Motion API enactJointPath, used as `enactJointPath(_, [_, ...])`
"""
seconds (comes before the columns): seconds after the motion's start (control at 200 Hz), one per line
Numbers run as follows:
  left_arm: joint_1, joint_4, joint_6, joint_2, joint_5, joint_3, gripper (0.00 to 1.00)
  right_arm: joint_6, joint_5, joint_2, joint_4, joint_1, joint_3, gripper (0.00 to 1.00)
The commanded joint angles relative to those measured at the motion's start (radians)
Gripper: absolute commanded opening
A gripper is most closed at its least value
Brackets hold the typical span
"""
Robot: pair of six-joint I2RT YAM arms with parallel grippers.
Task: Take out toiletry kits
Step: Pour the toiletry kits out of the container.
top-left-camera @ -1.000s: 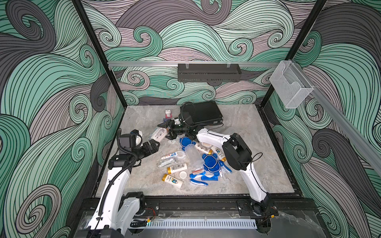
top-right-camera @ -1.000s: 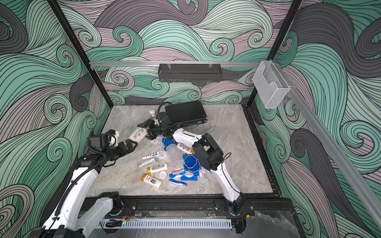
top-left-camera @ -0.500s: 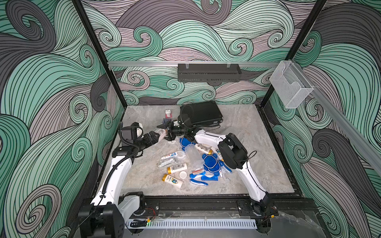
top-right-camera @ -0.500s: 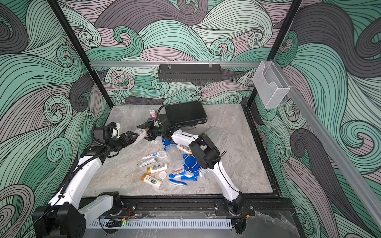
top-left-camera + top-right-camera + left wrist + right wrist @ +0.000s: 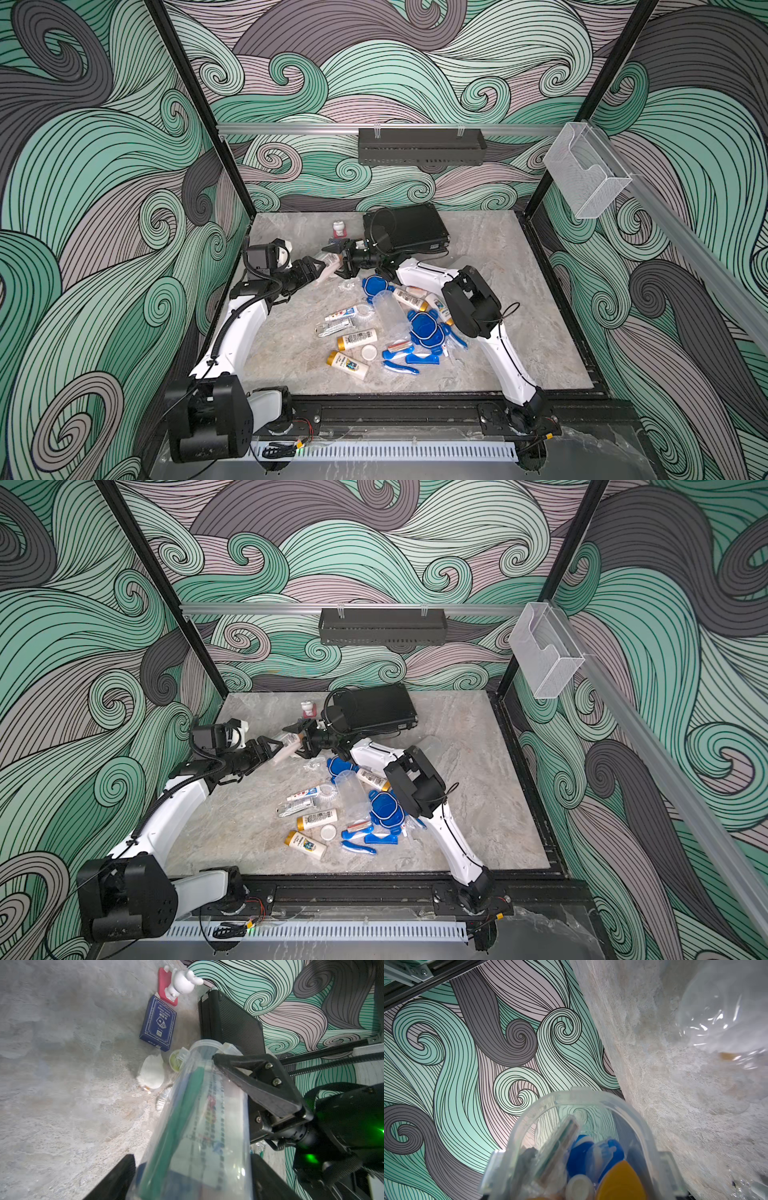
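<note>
A clear tumbler (image 5: 328,266) (image 5: 286,750) packed with a toiletry kit hangs well above the table between both arms. My right gripper (image 5: 338,259) (image 5: 299,741) is shut on its rim end; one of its fingers (image 5: 249,1076) lies along the tumbler (image 5: 203,1115). Blue toothbrush parts and a gold cap show inside the tumbler (image 5: 581,1126). My left gripper (image 5: 318,269) (image 5: 192,1158) stands open around the base end, fingers close on either side. Loose kit pieces lie mid-table: an empty tumbler (image 5: 388,309), blue lids (image 5: 424,328), gold-capped bottles (image 5: 356,338), a tube (image 5: 340,312), toothbrushes (image 5: 409,357).
A black ribbed briefcase (image 5: 409,226) lies at the back behind the right gripper. A dark-blue card box (image 5: 159,1022) and a white figurine on a red base (image 5: 182,980) sit beside it. Crumpled clear wrap (image 5: 726,1012) lies on the table. A black shelf (image 5: 419,145) hangs on the back wall.
My left arm has swung in from the left edge toward the back, bringing its gripper around the tumbler's free end. The right gripper has kept hold and barely moved.
</note>
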Motion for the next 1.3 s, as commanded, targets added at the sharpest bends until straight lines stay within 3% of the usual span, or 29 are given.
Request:
enactJointPath(0.0, [0.004,-0.057,-0.049,0.026,0.054,0.043,0.62,0.01,-0.035,-0.011,0.111,0.029,0.056,0.44])
enactJointPath(0.125, [0.007,-0.094,-0.036,0.013,0.043,0.063,0.39,0.009,-0.036,-0.01,0.106,0.025,0.051,0.53])
enactJointPath(0.255, [0.008,-0.153,-0.012,0.002,0.031,0.09,0.26,0.006,-0.033,-0.006,0.104,0.013,0.04,0.66])
enactJointPath(0.36, [0.009,-0.205,0.01,0.002,0.018,0.118,0.1,0.005,-0.029,-0.001,0.112,0.004,0.029,0.68])
enactJointPath(0.475, [0.011,-0.214,0.012,-0.002,0.017,0.123,0.01,0.022,-0.031,0.009,0.138,0.002,0.025,0.69])
enactJointPath(0.725, [0.011,-0.223,0.011,-0.007,0.031,0.138,0.0,0.05,-0.029,0.019,0.187,-0.01,0.002,0.76])
enactJointPath(1.021, [0.011,-0.235,0.024,-0.005,0.032,0.14,0.0,0.111,-0.017,0.031,0.258,-0.02,-0.02,0.76])
enactJointPath(1.291, [0.012,-0.311,0.071,0.031,0.031,0.193,0.0,0.142,0.006,0.025,0.309,-0.02,-0.078,0.83])
